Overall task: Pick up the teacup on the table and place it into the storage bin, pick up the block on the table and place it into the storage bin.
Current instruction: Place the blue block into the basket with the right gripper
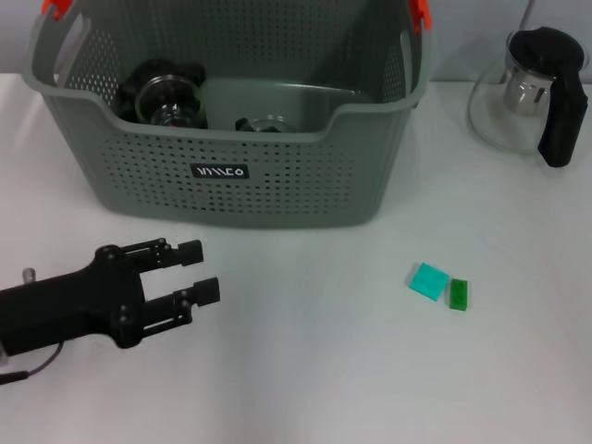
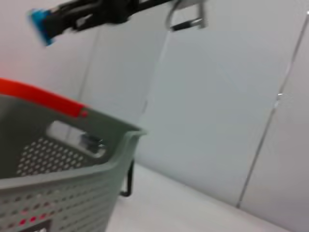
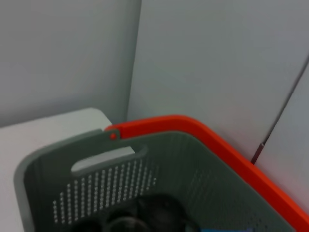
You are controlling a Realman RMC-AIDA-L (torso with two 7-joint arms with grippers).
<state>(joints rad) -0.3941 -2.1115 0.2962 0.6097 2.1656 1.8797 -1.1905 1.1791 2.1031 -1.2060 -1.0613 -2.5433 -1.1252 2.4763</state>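
Storage bin: the large grey-green perforated plastic basket [image 1: 277, 185] with orange handle clips stood at the back of the white table [image 1: 305, 370].
Teacup: a clear glass cup [image 1: 268, 124] lay inside the bin, beside a black-lidded glass vessel [image 1: 165, 97].
Blocks: a flat turquoise block [image 1: 428, 280] and a small green block [image 1: 459, 294] lay just beside each other on the table, right of the bin.
Left gripper [image 1: 194, 273]: low over the table in front of the bin, fingers apart, holding nothing.
Right gripper: out of the head view; its fingers could not be seen.
Teapot: a glass teapot [image 1: 518, 92] with black handle stood at the far right.
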